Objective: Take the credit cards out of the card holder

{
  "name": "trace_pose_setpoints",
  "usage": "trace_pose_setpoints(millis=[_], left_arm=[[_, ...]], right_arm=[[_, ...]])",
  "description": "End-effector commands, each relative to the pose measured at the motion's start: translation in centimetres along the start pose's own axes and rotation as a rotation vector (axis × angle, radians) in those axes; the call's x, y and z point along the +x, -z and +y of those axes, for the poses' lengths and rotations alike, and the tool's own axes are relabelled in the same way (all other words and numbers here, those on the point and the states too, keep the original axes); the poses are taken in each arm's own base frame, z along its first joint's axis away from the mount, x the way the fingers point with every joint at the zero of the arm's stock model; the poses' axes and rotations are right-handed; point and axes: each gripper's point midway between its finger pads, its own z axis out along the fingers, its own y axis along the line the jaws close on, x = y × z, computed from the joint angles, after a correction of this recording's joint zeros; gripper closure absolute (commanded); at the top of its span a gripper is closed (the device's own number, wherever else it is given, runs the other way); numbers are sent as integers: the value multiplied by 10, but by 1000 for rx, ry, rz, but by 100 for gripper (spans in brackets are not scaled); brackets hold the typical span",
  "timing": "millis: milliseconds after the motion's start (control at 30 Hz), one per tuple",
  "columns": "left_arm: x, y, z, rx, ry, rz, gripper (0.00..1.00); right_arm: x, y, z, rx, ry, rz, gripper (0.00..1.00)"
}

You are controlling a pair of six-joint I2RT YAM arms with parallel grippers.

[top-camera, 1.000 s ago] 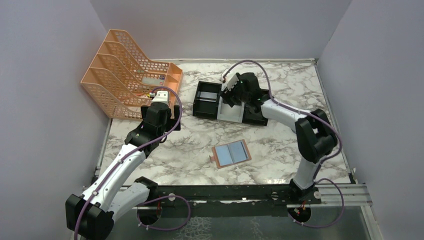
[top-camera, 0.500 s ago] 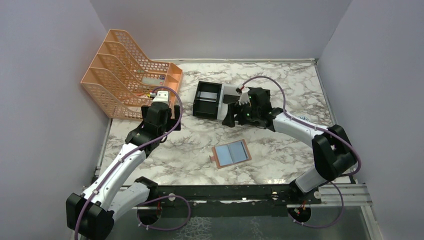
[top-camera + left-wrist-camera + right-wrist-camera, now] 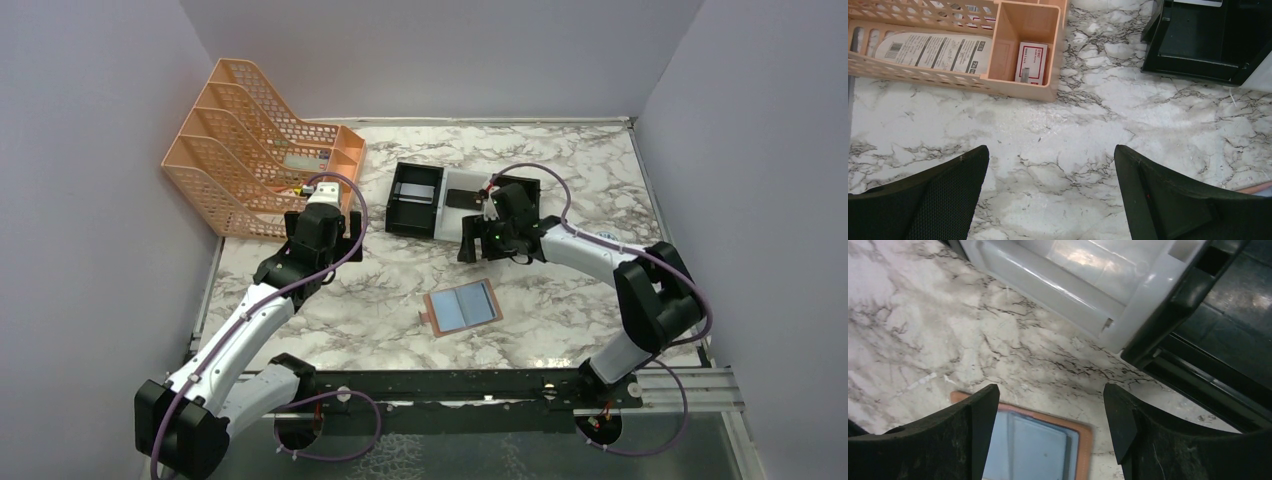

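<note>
The card holder (image 3: 462,307) lies spread flat on the marble table (image 3: 380,290), blue-grey lining up and its small tab at the left edge, in the near middle between the two arms. In the right wrist view its far brown edge and part of the lining (image 3: 1033,440) show low in the frame, in the gap between the two dark fingers; the rest is cut off by the bottom edge. The right gripper (image 3: 472,243) hangs just beyond the holder's far side, close to it but apart from it, jaws spread and grasping nothing. Behind it are a white tray (image 3: 1088,275) and a black tray (image 3: 1228,315), the arm covering part of both from above. A dark flat shape (image 3: 462,198) lies in the white tray; whether it is one of the credit cards cannot be told, nor whether any cards sit in the holder's pockets. The left gripper (image 3: 1052,160) is well apart to the left, jaws released wide over bare marble, just short of the orange rack (image 3: 1023,45), whose end pocket holds a small red-printed box (image 3: 1030,62).
</note>
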Motion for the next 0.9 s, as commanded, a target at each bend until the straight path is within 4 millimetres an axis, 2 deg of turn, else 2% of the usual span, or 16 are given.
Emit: trace_pose_setpoints(millis=[0,267,400,633,733,867], left_arm=[[-1,0,-2,16,-6,-1,1],[-1,-1,-4,24,-9,4,1],[0,-1,-7,38,-10,9,1],[3,-1,-18,103,-3,26,1],[7,-2,-35,185,1,50,1],[13,0,-70,357,41,125,1]], right_arm=[[-12,-3,-22,120,18,-25,22],[-25,-5,-39,197,53,-45,22],[-30,-3,-54,255,78,-37,20],[-21,8,-36,153,95,-30,20],[-8,17,-21,62,90,-25,21],[24,27,9,-138,57,14,25]])
